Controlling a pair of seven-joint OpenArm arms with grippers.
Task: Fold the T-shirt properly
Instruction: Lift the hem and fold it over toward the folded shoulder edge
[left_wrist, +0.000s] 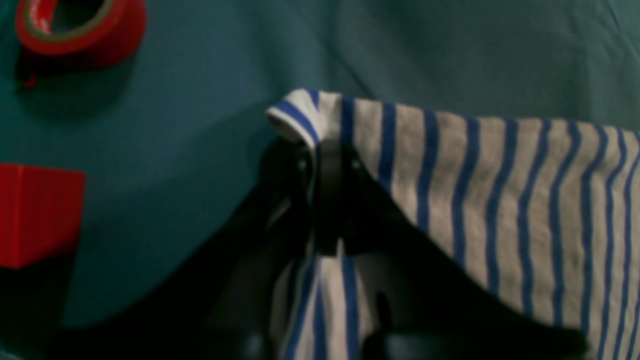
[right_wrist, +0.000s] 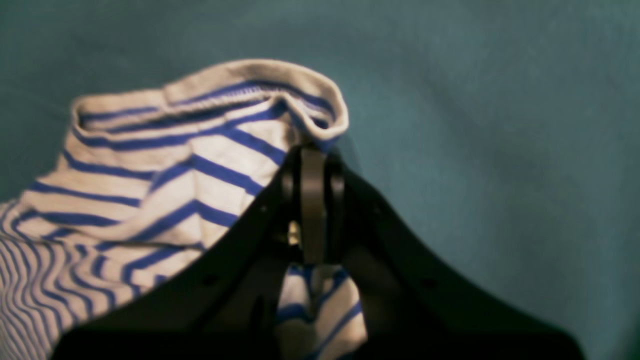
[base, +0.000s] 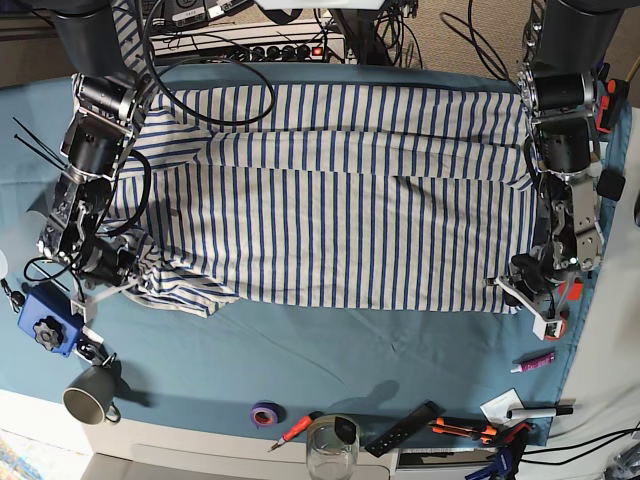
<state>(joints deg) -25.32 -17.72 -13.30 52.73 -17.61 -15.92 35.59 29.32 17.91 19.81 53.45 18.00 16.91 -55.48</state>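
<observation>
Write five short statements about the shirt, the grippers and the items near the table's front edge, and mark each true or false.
1. The left gripper is shut on the T-shirt. True.
2. The right gripper hangs open above bare cloth. False: it pinches a shirt edge.
3. The shirt is already folded into a small square. False: it lies spread wide.
4. A grey mug stands near the front edge. True.
5. The tape roll seen by the left wrist camera is green. False: red.

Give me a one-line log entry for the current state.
stage: mid-fold | left gripper: shut on T-shirt corner | right gripper: shut on sleeve end | shirt: spread across teal cloth
</observation>
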